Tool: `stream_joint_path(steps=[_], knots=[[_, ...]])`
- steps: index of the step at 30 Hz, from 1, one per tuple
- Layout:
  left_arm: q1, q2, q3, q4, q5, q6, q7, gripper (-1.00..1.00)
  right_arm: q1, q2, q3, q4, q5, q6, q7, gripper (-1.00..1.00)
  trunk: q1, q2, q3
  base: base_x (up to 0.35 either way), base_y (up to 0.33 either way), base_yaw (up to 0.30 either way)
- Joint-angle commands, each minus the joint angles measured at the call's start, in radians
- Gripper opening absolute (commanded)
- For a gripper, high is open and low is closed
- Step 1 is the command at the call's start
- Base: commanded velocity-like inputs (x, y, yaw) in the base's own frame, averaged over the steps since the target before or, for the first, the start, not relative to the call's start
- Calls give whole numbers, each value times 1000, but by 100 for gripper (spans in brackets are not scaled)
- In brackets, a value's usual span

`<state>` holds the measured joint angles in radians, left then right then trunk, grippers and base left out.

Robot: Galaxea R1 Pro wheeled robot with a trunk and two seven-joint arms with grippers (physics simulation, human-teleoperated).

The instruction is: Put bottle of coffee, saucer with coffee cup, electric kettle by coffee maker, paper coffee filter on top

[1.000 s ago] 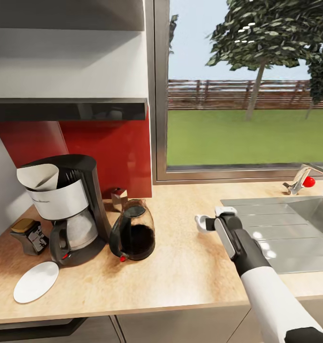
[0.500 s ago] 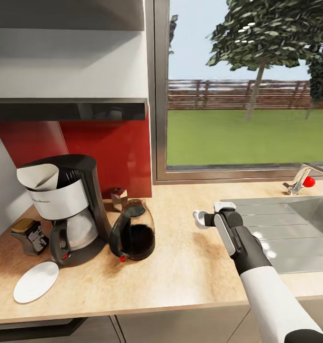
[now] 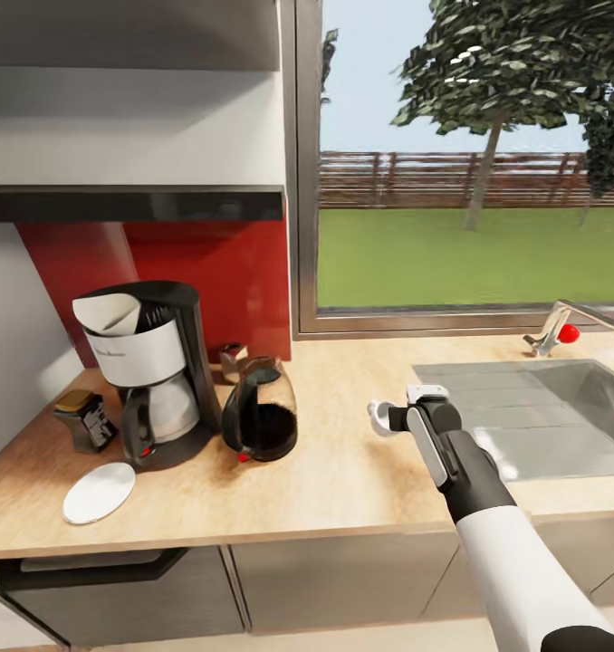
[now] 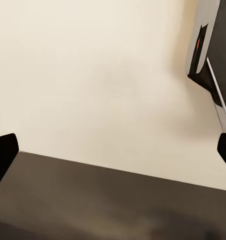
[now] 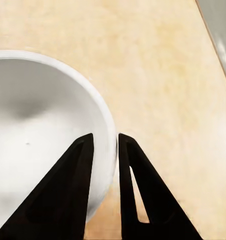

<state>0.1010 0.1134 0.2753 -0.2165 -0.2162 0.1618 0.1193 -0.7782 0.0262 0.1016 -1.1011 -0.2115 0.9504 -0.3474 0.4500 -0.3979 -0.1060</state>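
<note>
The black coffee maker (image 3: 158,376) stands on the beige countertop (image 3: 343,480) at the left, with the white paper coffee filter (image 3: 112,313) in its top. To its left is the small bottle of coffee (image 3: 86,420), and the white saucer (image 3: 99,493) lies bare in front. The dark electric kettle (image 3: 260,417) stands right beside the machine. My right gripper (image 3: 390,420) hovers over the counter's middle, shut on the white coffee cup (image 3: 376,417). In the right wrist view its fingers (image 5: 78,190) pinch the coffee cup (image 5: 43,140) by the rim. My left gripper (image 4: 113,152) is open with nothing between its fingers. The black kitchen shelf (image 3: 135,203) is bare.
A steel sink (image 3: 524,417) with a red-knobbed faucet (image 3: 561,330) takes up the right end of the counter. A small metal container (image 3: 231,360) stands behind the kettle by the red backsplash. A large window runs along the back wall.
The whole picture has shifted and the counter looks farther away, so the camera moved back. My right gripper rose slightly with the cup. The things on the counter stayed put.
</note>
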Motion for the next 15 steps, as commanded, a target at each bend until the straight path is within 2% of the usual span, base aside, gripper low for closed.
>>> stream_joint_path(steps=[1, 11, 15], knots=[[0, -1, 7, -4, -10, 7, -1, 100, -1, 0, 1, 0, -12, 2, -7, -100, 0, -2, -2, -337, 71, 0], [-1, 0, 7, -4, -9, 7, -1, 100, -1, 0, 1, 1, -11, 2, -7, -100, 0, -2, -2, -338, 86, 2], [-1, 0, 8, -5, -9, 7, -1, 100, -1, 0, 1, 1, -11, 2, -7, -100, 0, -2, -2, -327, 132, 123]])
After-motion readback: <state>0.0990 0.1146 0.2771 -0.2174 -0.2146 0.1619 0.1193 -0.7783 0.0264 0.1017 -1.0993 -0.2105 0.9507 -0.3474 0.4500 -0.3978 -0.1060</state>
